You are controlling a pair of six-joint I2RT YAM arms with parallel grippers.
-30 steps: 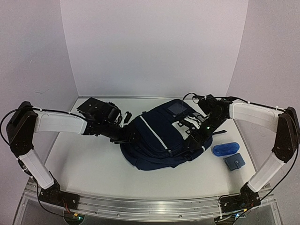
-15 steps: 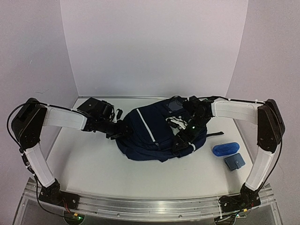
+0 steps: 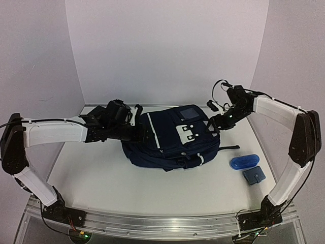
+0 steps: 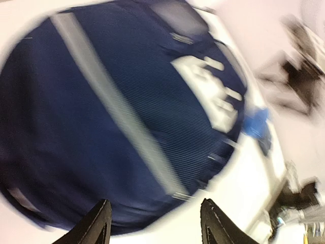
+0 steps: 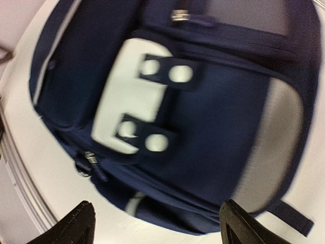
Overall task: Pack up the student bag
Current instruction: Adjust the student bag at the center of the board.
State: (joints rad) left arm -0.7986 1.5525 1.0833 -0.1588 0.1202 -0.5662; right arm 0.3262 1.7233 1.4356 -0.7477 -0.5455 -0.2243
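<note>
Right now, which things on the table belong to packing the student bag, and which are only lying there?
Part of the job:
student bag

Lying about:
blue oval case
small blue pouch
Both rest right of the bag; perhaps they are to be packed later.

Clearances around the student bag [image 3: 172, 140]
Bag filled the middle rear of the table [image 3: 101, 178]; the near half lay open for passage. The left gripper [image 3: 143, 133] stood at its left flank, the right gripper [image 3: 213, 124] at its right rear corner, both with jaws apart. A blue pouch [image 3: 244, 161], small grey-blue case [image 3: 253, 175] and trailing strap [image 3: 231, 148] cluttered the right side.
</note>
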